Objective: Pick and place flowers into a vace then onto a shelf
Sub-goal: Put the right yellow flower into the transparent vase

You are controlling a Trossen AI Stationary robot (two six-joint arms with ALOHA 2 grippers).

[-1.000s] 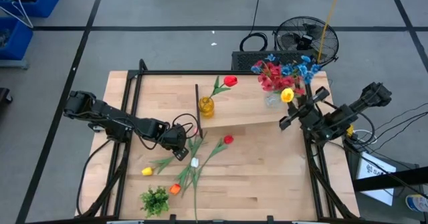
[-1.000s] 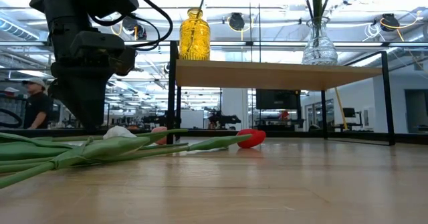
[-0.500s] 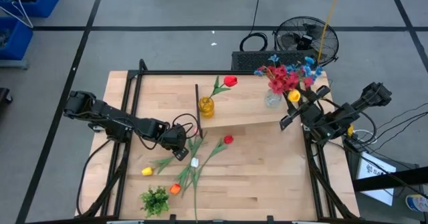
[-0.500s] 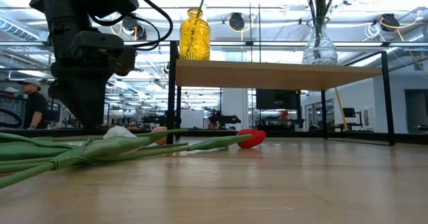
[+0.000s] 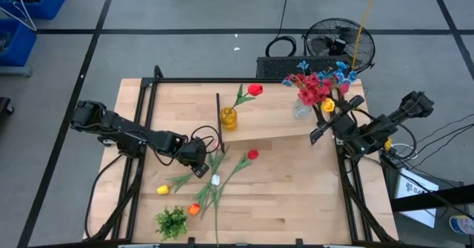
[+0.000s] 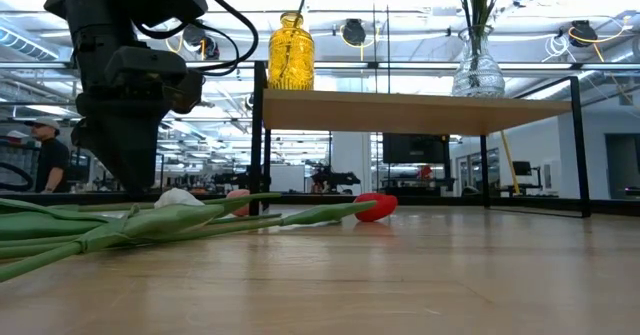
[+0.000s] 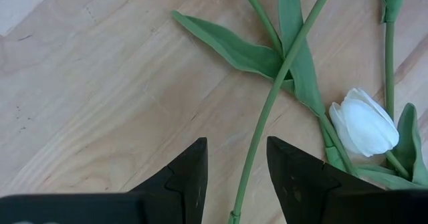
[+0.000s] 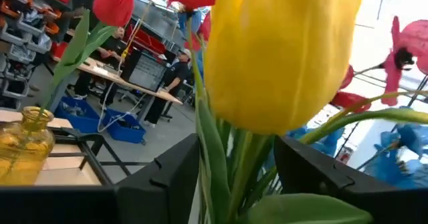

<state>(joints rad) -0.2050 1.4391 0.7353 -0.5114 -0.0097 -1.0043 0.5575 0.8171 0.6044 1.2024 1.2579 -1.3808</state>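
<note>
Grey floor with dark seams surrounds the light-wood tabletop point(image 5: 281, 196), and a black fan point(image 5: 339, 47) stands on it just beyond the far edge. Using the shelf point(image 5: 289, 115) as the landmark: it is a narrow plank on thin black legs along the far half of the tabletop. A yellow vase point(image 5: 228, 118) with one red tulip point(image 5: 255, 89) stands at its left end; a clear vase point(image 5: 301, 109) near its right end holds a bunch of red, blue and yellow flowers point(image 5: 317, 86).

The right pincer point(image 5: 332, 115) sits at the shelf's right end, just beside the clear vase. Its fingers point(image 8: 167, 177) stand spread on either side of the green stems below a yellow tulip point(image 8: 284, 50), released rather than clenched.

In front of the shelf's left end, loose flowers lie on the tabletop: a red tulip point(image 5: 252, 155), a white tulip point(image 5: 215, 180), a yellow one point(image 5: 162, 190) and an orange one point(image 5: 194, 209). The left pincer point(image 5: 198, 166) hangs low over them, fingers point(image 7: 187, 180) parted astride a green stem point(image 7: 267, 110), not closed on it. A leafy green clump point(image 5: 172, 221) lies near the front edge. Bare wood stays open in front of the shelf's right half.
</note>
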